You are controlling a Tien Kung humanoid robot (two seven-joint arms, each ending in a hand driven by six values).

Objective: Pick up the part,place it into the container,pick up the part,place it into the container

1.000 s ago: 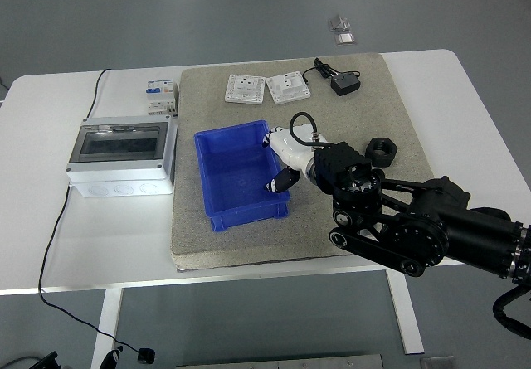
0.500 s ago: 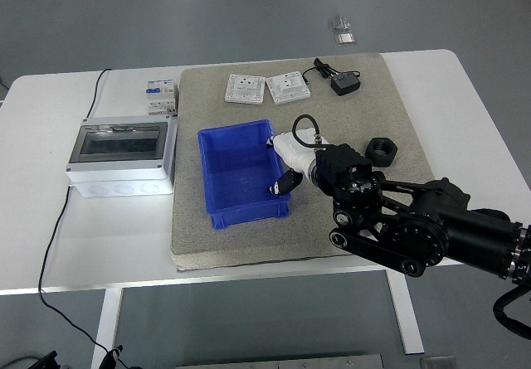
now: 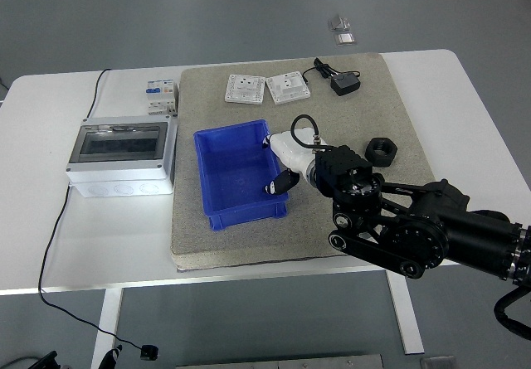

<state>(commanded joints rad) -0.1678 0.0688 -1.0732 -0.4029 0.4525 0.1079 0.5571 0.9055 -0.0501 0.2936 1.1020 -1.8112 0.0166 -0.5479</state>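
- right hand [image 3: 286, 163] sits at the blue container's [image 3: 239, 175] right wall, fingers too bunched to tell whether they grip anything
- black nut [image 3: 381, 150] lies near the mat's [image 3: 207, 224] right edge

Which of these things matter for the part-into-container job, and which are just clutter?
Job:
blue bin
black nut
right hand at the bin's right wall

Clutter:
two white socket plates
black adapter
grey enclosure box
breaker

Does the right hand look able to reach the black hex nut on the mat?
Probably yes: the black hex nut lies in the open just beside the right hand, with nothing between them.
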